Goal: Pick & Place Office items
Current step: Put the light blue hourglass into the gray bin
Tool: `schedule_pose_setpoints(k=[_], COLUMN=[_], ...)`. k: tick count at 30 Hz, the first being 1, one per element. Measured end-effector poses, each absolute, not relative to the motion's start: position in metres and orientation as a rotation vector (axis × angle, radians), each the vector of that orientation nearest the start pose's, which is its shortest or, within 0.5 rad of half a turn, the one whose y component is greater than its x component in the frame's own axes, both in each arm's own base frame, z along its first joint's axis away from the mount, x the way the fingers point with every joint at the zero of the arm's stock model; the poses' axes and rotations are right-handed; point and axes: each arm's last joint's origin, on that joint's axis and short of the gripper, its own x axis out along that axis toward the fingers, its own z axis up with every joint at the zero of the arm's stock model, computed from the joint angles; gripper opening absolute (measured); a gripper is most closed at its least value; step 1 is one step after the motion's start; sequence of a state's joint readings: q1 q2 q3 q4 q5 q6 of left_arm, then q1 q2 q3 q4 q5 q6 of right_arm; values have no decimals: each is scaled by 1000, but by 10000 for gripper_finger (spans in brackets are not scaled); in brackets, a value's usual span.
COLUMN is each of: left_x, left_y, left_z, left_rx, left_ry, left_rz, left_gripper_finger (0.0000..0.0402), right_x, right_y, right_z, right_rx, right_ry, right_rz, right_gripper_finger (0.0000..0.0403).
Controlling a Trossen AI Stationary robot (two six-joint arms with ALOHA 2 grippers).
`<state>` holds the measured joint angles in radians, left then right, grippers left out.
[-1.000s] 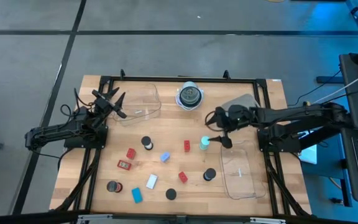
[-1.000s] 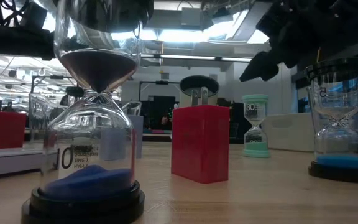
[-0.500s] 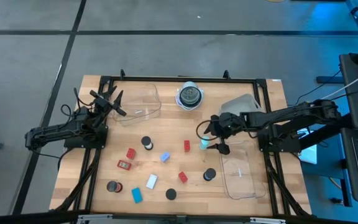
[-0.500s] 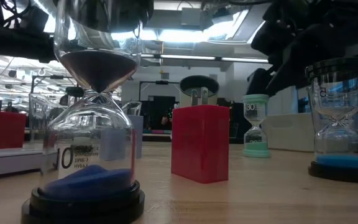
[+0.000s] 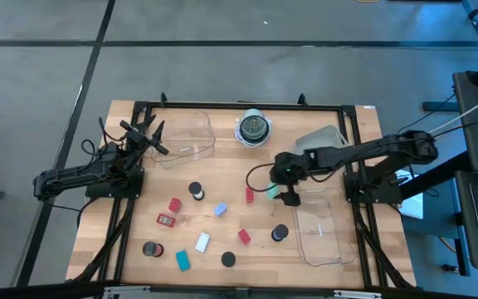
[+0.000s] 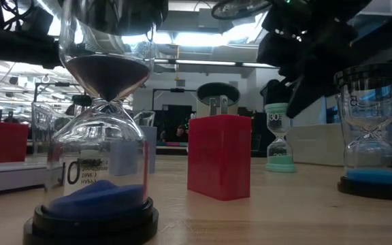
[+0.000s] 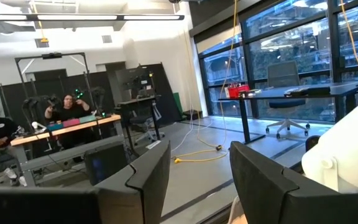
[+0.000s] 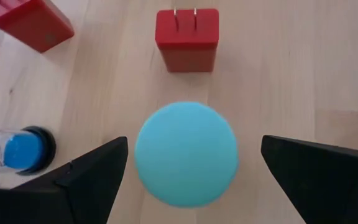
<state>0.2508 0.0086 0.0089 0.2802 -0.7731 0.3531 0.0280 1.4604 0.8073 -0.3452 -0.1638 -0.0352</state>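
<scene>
The right end effector [image 8: 188,180] hangs spread above the teal sand timer [image 8: 186,153], fingers at its three and nine o'clock to straddle it for a pinch, while the left end effector [image 5: 143,137] waits part-open off the worktop [image 5: 222,237].

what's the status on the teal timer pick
Right gripper open, straddling teal timer, not yet closed. Left gripper parked beside left clear tray. Red plug block close ahead.

hourglass [image 6: 101,129], red block [image 6: 219,157], teal hourglass [image 6: 279,138]
</scene>
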Motion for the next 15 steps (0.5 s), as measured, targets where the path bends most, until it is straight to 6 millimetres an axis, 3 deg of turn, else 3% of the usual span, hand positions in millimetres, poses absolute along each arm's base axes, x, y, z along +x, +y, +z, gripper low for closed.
schedule_pose_setpoints(k=[6,15], left_x=[78,77], left_y=[41,42], left_z=[190,190], left_rx=[243,235], left_ry=[-99,-91], left_rz=[1057,1096], left_gripper_finger=[161,163], right_x=[275,275], right_y=[12,12], right_z=[183,183], right_rx=[26,22], right_ry=[996,996], right_rz=[190,180], right_gripper_finger=[346,253])
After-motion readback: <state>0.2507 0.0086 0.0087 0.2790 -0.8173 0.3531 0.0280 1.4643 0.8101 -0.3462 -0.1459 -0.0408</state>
